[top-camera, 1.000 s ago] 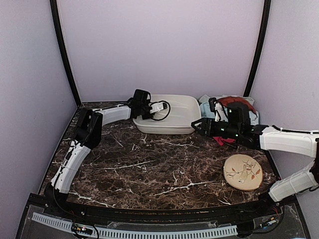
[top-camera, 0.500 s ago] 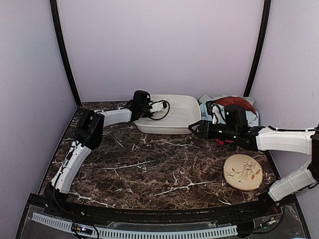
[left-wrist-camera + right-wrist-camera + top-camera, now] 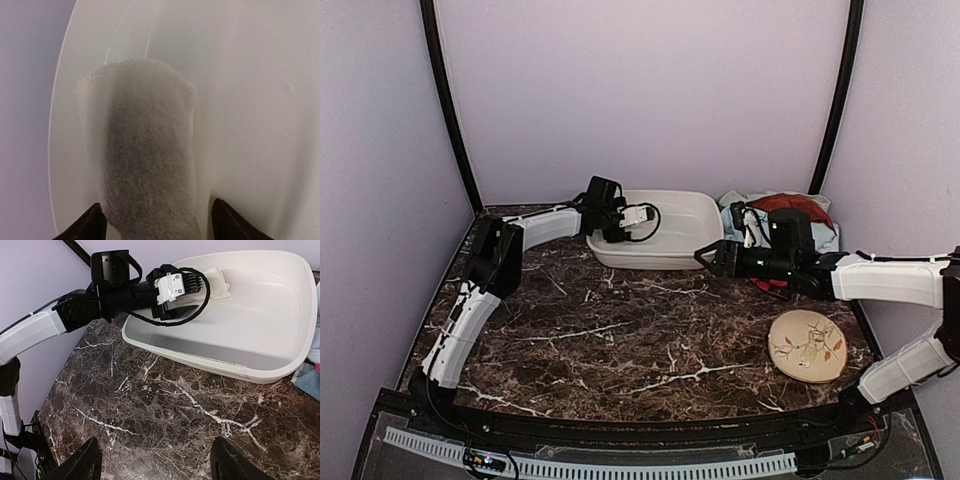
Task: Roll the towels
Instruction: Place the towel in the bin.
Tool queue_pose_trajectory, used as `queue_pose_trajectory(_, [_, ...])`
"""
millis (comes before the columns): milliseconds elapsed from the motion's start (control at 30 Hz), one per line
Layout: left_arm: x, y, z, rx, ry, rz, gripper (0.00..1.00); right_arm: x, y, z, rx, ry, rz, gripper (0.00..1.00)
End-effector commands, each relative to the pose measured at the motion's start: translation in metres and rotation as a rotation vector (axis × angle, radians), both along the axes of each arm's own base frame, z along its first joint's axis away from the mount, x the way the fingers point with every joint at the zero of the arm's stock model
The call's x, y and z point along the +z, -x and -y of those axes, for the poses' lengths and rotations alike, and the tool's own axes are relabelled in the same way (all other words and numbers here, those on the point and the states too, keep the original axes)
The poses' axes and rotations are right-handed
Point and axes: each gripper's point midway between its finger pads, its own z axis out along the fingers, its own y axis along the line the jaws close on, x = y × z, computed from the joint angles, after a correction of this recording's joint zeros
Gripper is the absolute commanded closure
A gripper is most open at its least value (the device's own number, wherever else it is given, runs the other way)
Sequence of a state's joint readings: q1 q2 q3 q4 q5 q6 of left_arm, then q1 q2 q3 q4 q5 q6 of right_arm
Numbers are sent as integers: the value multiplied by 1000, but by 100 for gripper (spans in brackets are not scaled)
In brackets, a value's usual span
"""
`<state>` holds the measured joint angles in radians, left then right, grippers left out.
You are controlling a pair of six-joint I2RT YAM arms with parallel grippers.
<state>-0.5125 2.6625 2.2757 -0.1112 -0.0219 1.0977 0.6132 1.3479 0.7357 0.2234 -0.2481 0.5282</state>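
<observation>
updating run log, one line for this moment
left tool: open astride rolled towel in basin | right tool: open, empty, over table | towel pile: back right

I had the left arm (image 3: pixel 545 228) stretched far forward and bent inward at the elbow, with its wrist tilted downward. The left gripper (image 3: pixel 159 224) pointed ahead and to the right. Its fingers (image 3: pixel 92 227) stood spread, one on each side of the claw's centreline, and were not pinching. I had the right arm (image 3: pixel 890 281) reaching across toward the left, forearm near level. The right gripper (image 3: pixel 155 462) faced forward-left and tilted downward, jaws standing wide apart.
</observation>
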Motion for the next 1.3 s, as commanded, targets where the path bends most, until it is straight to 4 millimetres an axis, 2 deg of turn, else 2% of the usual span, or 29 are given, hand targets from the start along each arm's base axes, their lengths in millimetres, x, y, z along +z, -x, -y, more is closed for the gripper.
queue_pose_trajectory(0, [33,31,9,-69,58,-139,21,22,0,-6,16,-44,40,25])
queue_pose_trajectory(133, [50,47,9,-105,87,-198,19,26,1,-5,14,-46,44,25])
queue_pose_trajectory(233, [61,50,7,-99,117,-217,18,27,1,-5,17,-43,46,25])
queue_pose_trajectory(300, [77,45,6,-74,174,-202,19,27,0,-4,14,-38,47,25])
queue_pose_trajectory(400, [105,28,4,-15,299,-153,27,27,-1,-3,6,-34,51,25])
queue_pose_trajectory(433, [107,24,3,-1,321,-140,29,27,-2,-3,4,-31,52,26])
queue_pose_trajectory(533, [94,18,1,23,307,-108,31,24,-5,0,-5,-28,49,26])
queue_pose_trajectory(667, [60,31,5,-21,237,-164,29,22,-7,2,-9,-27,43,27])
queue_pose_trajectory(800, [48,38,8,-59,217,-190,29,19,-10,5,-18,-23,37,27])
queue_pose_trajectory(867, [45,29,6,-34,204,-144,30,18,-12,6,-21,-26,33,27])
queue_pose_trajectory(1033, [42,-10,-7,83,152,22,32,16,-13,2,-10,-42,23,27])
queue_pose_trajectory(1100, [48,-22,-11,111,135,89,31,14,-13,1,-6,-44,17,27])
queue_pose_trajectory(1133, [37,-25,-11,113,118,90,31,14,-14,1,-5,-46,16,27])
queue_pose_trajectory(1267, [15,-28,-9,91,70,89,30,10,-14,1,-4,-42,10,28])
